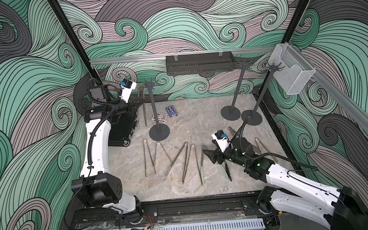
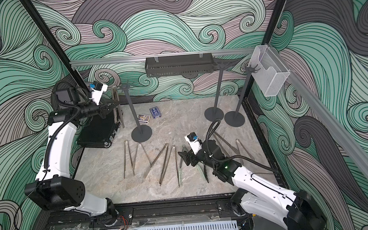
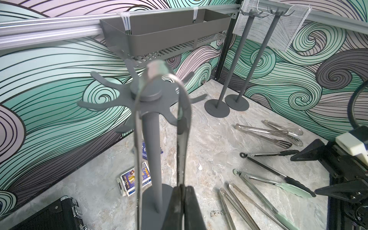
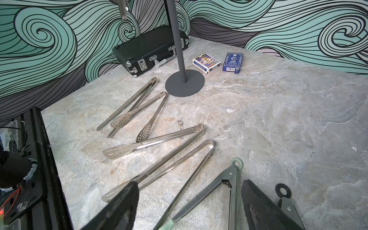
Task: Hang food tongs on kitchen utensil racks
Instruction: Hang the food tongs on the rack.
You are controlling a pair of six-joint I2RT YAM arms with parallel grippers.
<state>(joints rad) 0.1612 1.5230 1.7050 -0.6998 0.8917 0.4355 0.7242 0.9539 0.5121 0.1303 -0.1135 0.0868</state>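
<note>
I'm pinching steel tongs (image 3: 182, 139) in the closed left gripper (image 3: 182, 191), hinge up beside the utensil rack's (image 3: 151, 143) hooks for hanging; the right gripper (image 4: 189, 196) is hovering wide open over green-tipped tongs (image 4: 229, 173).

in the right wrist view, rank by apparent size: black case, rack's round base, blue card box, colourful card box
1. black case
2. rack's round base
3. blue card box and colourful card box: they look about alike, so not ranked
</note>
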